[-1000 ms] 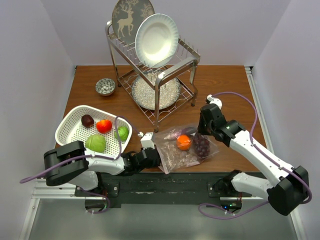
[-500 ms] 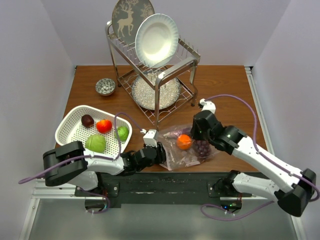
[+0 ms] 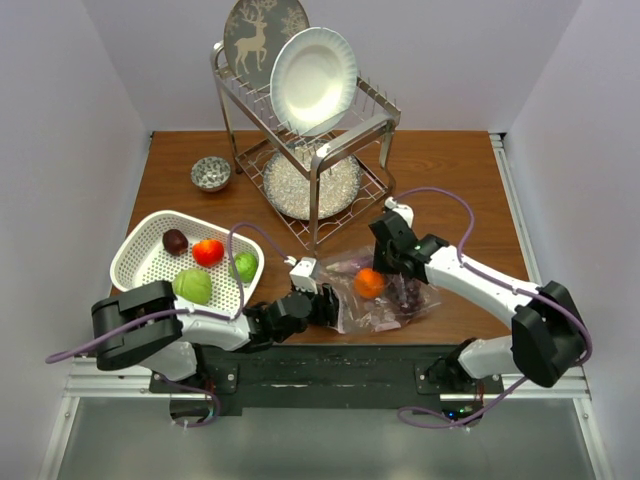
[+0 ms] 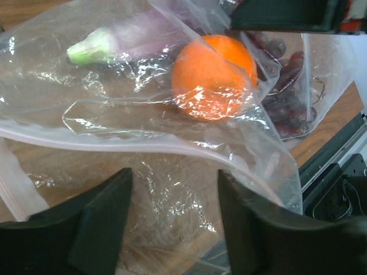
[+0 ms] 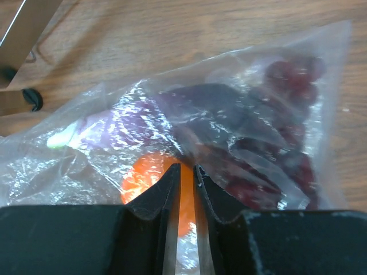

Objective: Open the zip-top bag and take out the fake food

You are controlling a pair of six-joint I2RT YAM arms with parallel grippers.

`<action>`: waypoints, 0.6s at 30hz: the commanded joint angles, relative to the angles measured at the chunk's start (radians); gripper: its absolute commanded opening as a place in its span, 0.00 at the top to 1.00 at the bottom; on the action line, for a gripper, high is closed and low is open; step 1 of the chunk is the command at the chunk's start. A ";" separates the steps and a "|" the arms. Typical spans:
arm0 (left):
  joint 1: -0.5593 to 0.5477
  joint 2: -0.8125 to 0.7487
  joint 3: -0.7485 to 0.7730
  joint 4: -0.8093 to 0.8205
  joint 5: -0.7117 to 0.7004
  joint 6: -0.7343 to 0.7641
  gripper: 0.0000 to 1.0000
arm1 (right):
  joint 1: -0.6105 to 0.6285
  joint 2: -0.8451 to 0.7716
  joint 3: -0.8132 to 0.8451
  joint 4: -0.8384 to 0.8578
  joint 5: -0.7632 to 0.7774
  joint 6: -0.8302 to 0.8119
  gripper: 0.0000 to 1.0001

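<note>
The zip-top bag (image 3: pixel 385 300) lies crumpled near the table's front edge, its pinkish zip strip (image 4: pixel 143 143) facing the left arm. Inside it are an orange fruit (image 3: pixel 368 284), purple grapes (image 3: pixel 405 292) and a pale purple piece with a green stem (image 4: pixel 114 43). My left gripper (image 4: pixel 172 220) is open, its fingers straddling loose film at the bag's mouth. My right gripper (image 5: pixel 184 169) hangs over the orange fruit (image 5: pixel 143 175), jaws a narrow slit apart at the top film. Whether the film is pinched does not show.
A white perforated basket (image 3: pixel 140 250) at the left holds a green cabbage ball (image 3: pixel 192 287), a lime (image 3: pixel 244 266), a red fruit (image 3: pixel 208 251) and a dark purple piece (image 3: pixel 175 241). Behind stand a metal dish rack (image 3: pixel 310 150) with plates and a small patterned bowl (image 3: pixel 211 173).
The left gripper has opened and let go of the bag's edge. The right arm has swung left and down onto the bag, over the orange fruit, its jaws narrowing.
</note>
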 commanded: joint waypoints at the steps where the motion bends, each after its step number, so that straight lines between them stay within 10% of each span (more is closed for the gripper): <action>1: -0.005 0.017 0.005 0.099 -0.008 0.070 0.30 | 0.007 0.007 -0.042 0.073 -0.054 -0.007 0.83; 18: -0.002 0.105 0.051 0.189 0.092 0.136 0.12 | 0.131 -0.057 -0.131 0.096 -0.146 -0.015 0.80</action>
